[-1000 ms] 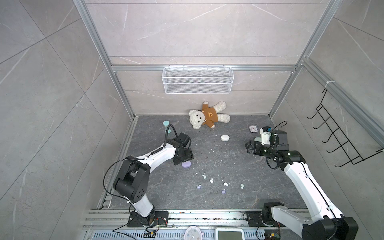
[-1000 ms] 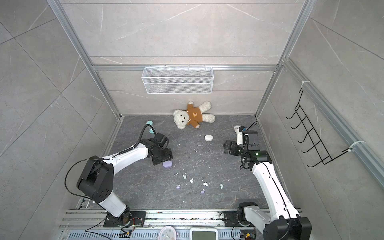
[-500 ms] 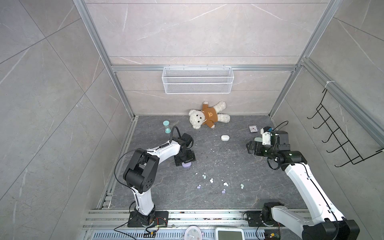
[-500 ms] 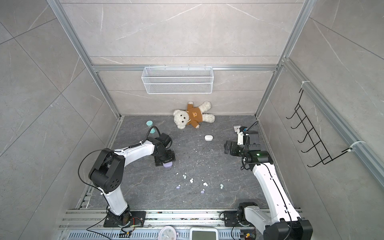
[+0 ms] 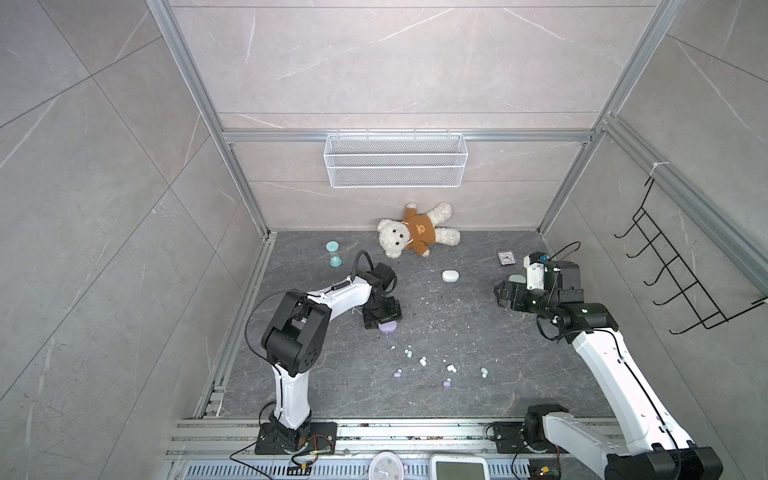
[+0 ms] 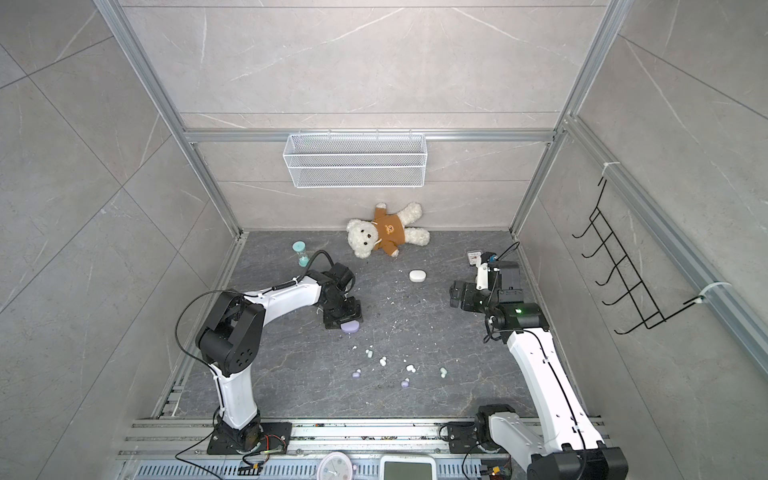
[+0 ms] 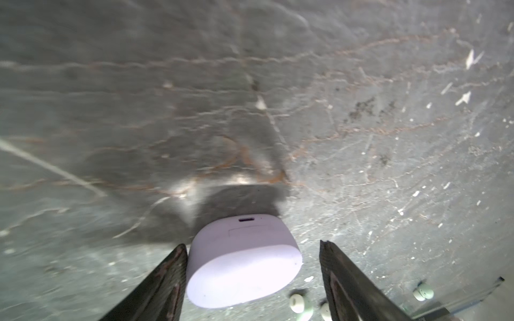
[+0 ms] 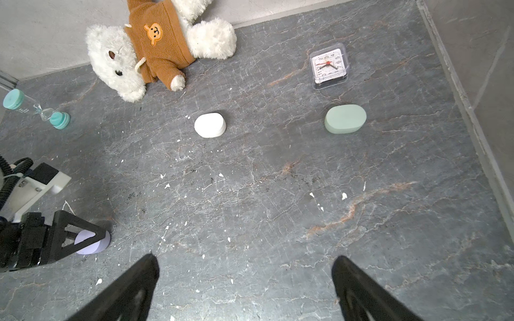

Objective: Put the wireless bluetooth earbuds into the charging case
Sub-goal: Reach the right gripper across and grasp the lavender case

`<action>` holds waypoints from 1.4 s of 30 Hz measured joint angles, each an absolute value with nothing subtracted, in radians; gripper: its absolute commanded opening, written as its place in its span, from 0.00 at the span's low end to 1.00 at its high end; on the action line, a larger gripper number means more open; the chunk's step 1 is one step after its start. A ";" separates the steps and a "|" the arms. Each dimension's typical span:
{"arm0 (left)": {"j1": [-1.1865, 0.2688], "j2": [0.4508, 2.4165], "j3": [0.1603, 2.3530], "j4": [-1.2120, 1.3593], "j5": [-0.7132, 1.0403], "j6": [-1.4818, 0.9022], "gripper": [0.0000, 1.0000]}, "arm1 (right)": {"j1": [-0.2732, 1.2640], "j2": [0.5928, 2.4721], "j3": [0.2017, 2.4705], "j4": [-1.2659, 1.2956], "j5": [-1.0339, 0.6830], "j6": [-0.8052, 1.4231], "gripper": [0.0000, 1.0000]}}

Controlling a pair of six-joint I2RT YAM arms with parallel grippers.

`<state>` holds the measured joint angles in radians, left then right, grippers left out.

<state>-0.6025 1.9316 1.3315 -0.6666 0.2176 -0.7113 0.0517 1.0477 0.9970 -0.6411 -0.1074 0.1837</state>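
The lilac charging case (image 7: pixel 242 264) lies flat and closed on the floor (image 5: pixel 457 324), in front of the teddy bear (image 5: pixel 417 235) and a little to its left. Its long axis seems to run from one finger to the other, and the side with the small port slot looks away from the wrist. The left gripper (image 7: pixel 251 245) stands released around it, one finger just beside the case and the other apart from it. The six earbuds (image 5: pixel 423 361) lie scattered further in front of the bear, too small to tell their direction. The white case (image 5: pixel 450 275) is near the bear. The right gripper (image 8: pixel 246 256) is spread wide and holds nothing. The floor is dark grey stone with rusty veins and white crumbs (image 8: pixel 167 185), and the walls (image 5: pixel 395 62) are grey tiles. The clock (image 8: pixel 329 66), to the right of the bear, shows black numerals.
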 measured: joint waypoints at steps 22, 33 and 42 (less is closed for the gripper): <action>-0.626 1.703 1.234 -0.637 0.199 -0.711 0.85 | 0.220 1.100 0.955 -0.601 -0.264 0.456 1.00; -0.514 1.314 0.883 -0.464 0.192 -0.710 0.90 | 0.597 1.412 1.103 -0.620 -0.155 0.685 1.00; -0.409 1.052 0.680 -0.416 0.206 -0.711 0.89 | 0.725 1.683 1.315 -0.677 -0.093 0.768 0.97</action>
<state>-0.4091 1.0523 0.6796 -0.4164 0.2058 -0.7109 0.7250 1.6829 1.3151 -0.6773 -0.0929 0.7681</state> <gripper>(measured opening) 0.895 0.987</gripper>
